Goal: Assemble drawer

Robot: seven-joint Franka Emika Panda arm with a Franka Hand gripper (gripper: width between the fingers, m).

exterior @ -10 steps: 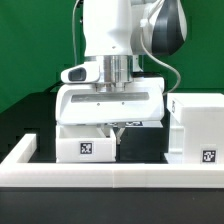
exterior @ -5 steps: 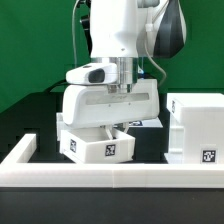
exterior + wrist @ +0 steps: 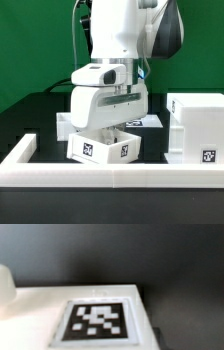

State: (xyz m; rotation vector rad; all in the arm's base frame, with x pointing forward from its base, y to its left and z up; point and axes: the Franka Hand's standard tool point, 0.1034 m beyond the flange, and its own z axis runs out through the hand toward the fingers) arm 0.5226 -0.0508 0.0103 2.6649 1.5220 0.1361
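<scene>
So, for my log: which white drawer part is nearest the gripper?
The tray directly under the gripper, turned so two tagged faces show. The housing, far bigger, stands apart at the exterior view's right.

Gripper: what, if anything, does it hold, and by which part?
Seemingly the front tray, by its top rim; the gripper reaches inside, fingertips hidden.

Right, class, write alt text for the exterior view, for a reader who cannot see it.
The robot's gripper reaches down to a small white tray turned corner-forward. A large white housing stands at the exterior view's right, a low border wall in front.
</scene>
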